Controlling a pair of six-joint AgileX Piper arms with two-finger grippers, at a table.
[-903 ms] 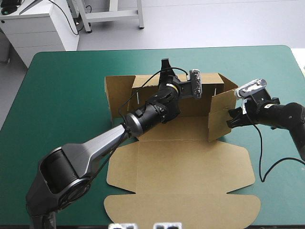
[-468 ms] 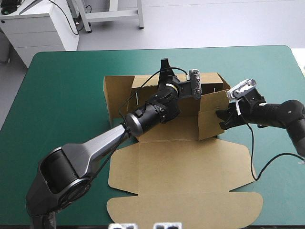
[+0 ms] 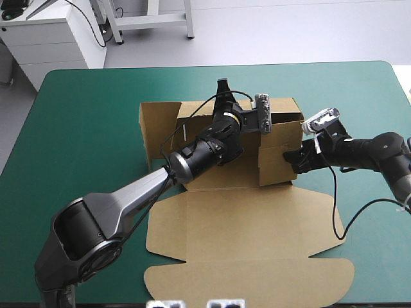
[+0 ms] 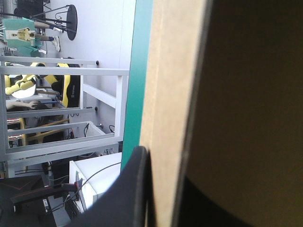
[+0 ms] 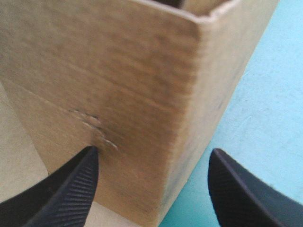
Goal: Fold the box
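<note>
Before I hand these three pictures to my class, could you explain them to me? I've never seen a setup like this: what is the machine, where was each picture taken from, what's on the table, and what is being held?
This is a robot with two arms working at a teal-green covered table. One picture looks down from above and behind the robot. The other two come from a camera on each wrist, looking along that arm's black fingers. On the table lies a brown box, a cut sheet of board that is partly folded: the lid lies flat on the robot's side, and walls stand raised at the far end. The left gripper is shut on the far wall, with the board between its fingers. The right gripper is open and holds nothing. One fingertip touches the right side wall.
</note>
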